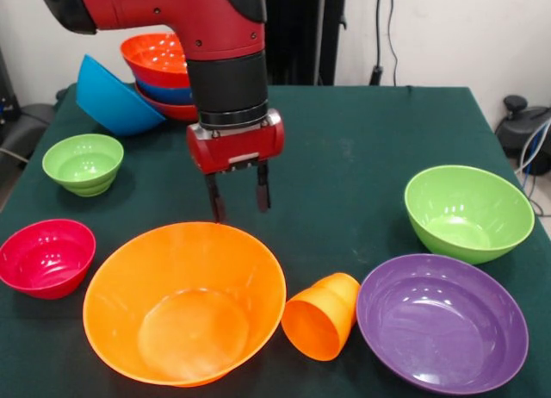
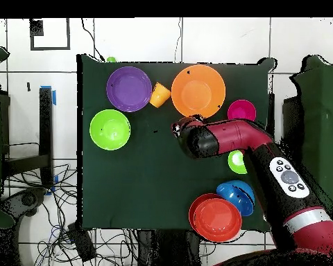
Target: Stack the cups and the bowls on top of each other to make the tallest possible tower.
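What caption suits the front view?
Open gripper hovering behind the large orange bowl, tipped orange cup beside it.

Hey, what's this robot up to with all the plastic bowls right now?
The gripper hangs open and empty just behind the large orange bowl, holding nothing. A short tower of red-orange and blue bowls stands at the table's far corner, with a blue bowl leaning against it. The orange cup lies on its side between the orange bowl and the purple bowl. The green and magenta bowls sit loose.
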